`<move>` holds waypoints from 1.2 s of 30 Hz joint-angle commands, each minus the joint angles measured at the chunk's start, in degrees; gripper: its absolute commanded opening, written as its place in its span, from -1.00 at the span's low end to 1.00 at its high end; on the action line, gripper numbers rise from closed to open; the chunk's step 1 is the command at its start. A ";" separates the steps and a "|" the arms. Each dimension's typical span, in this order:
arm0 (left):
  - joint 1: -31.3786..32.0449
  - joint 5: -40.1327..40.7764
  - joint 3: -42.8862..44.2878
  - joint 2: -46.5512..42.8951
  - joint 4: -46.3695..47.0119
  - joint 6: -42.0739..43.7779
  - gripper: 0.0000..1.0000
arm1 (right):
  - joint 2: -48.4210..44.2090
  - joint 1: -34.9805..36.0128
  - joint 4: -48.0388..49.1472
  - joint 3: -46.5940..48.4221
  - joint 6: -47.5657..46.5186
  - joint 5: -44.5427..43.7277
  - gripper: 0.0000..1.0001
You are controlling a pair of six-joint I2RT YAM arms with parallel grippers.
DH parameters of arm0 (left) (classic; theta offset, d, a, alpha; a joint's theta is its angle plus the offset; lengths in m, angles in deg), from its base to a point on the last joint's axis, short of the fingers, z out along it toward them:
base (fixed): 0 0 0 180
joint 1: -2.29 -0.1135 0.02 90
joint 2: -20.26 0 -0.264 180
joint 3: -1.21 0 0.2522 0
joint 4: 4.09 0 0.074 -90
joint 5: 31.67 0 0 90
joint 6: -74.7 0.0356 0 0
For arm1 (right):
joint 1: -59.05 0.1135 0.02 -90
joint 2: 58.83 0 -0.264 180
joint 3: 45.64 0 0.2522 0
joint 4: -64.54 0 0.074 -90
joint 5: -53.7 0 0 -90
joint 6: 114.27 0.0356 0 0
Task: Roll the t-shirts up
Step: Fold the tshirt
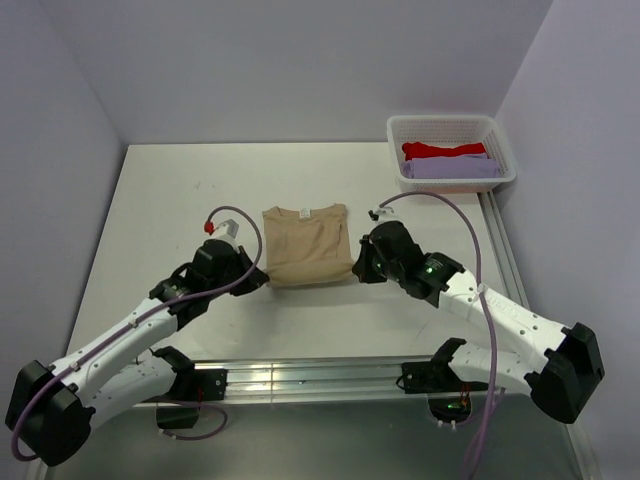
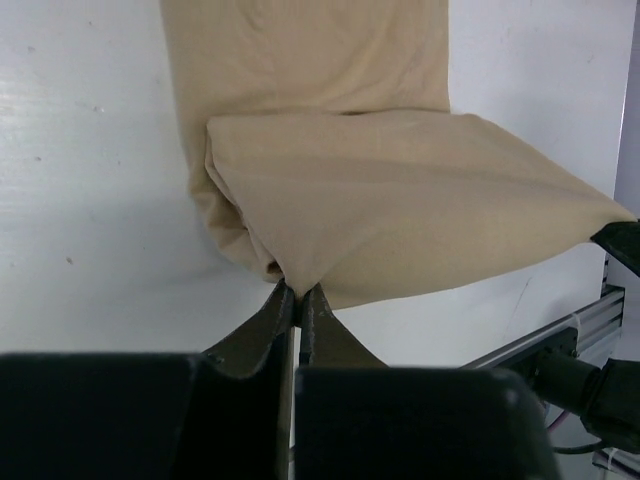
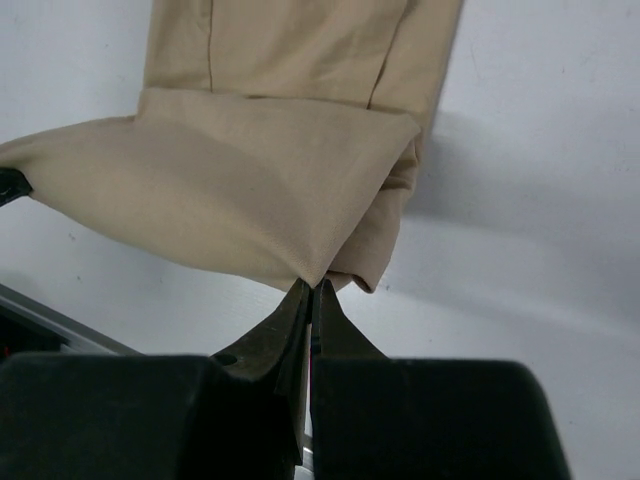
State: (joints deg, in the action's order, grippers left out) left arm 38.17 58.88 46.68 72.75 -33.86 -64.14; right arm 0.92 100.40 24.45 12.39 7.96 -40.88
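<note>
Rolling starts at the near hem: we see the left fingers (image 2: 285, 310) pinching the left corner of the fold turned over on the tan t-shirt (image 1: 307, 243), mid-way across the worktop (image 1: 160, 200), and the right fingers (image 3: 297, 310) pinching its right corner. Next, we judge, both must tuck the fold forward evenly. The red t-shirt (image 1: 440, 150) and lavender t-shirt (image 1: 450, 168) lie in the basket (image 1: 460, 183).

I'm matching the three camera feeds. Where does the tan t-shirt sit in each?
Top external: tan t-shirt at centre of picture.
Left wrist: tan t-shirt upper centre, left gripper pinching its corner.
Right wrist: tan t-shirt upper left-centre, right gripper pinching its corner.
Shared landmark: the folded-over near hem.
</note>
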 commanded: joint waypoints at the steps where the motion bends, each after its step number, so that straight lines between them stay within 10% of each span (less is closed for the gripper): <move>1: -3.17 -2.84 4.32 1.64 -0.86 3.31 -0.99 | 1.59 -1.96 -0.66 4.33 -2.87 -0.09 -1.00; 36: -19.18 -12.95 32.71 49.19 2.56 12.28 -0.99 | 46.50 -19.98 3.56 30.09 -8.06 14.95 -1.00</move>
State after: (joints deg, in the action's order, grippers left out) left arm 19.63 44.39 75.86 118.94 -32.58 -53.41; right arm 45.50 81.86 27.58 40.43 -0.52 -24.90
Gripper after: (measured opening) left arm 0.057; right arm 0.010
